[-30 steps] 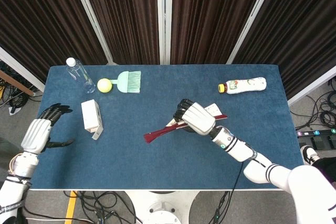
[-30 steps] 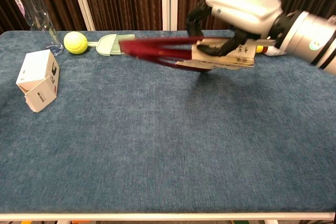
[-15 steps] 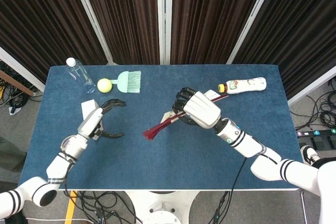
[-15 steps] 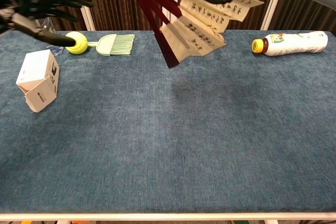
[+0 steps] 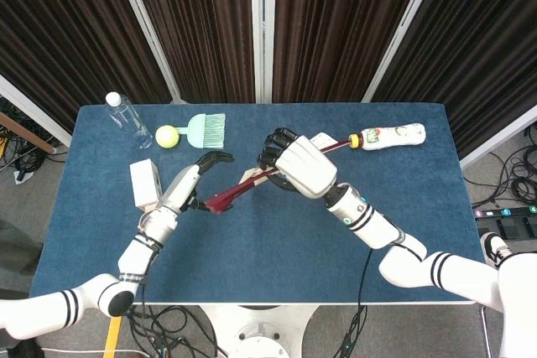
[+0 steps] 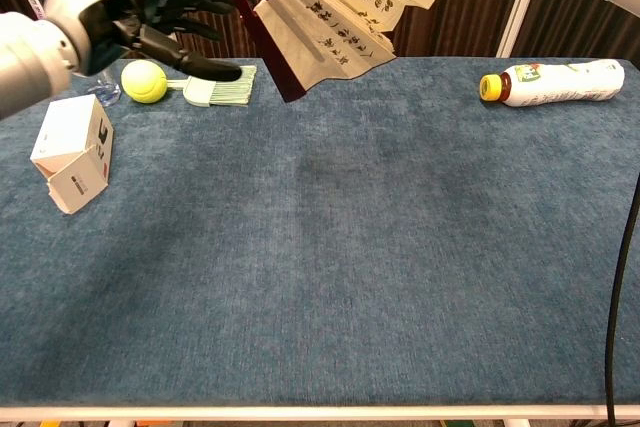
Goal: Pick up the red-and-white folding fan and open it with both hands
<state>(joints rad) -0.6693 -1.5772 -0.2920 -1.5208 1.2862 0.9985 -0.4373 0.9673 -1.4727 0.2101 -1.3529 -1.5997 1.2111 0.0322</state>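
The red-and-white folding fan [image 5: 243, 191] is held off the blue table [image 5: 277, 249], tilted, partly spread, its red ribs [image 6: 262, 9] and printed white paper [image 6: 340, 5] showing in the chest view. My right hand [image 5: 298, 165] grips it around the middle. The fan's red rivet end [image 5: 216, 204] points down-left. My left hand [image 5: 193, 184] is right beside that end with fingers and thumb apart and holds nothing. In the chest view the left hand [image 6: 140, 12] hovers spread just left of the ribs. Whether it touches the fan is unclear.
At the back left stand a clear water bottle [image 5: 124, 115], a yellow tennis ball [image 6: 144, 80] and a green brush [image 6: 220, 85]. A white box [image 6: 72, 152] lies at the left. A white bottle with an orange cap [image 6: 560, 82] lies at the back right.
My left hand has come in from the table's left edge to the fan's rivet end. My right hand has lifted the fan up and leftward, and the fan has spread partly.
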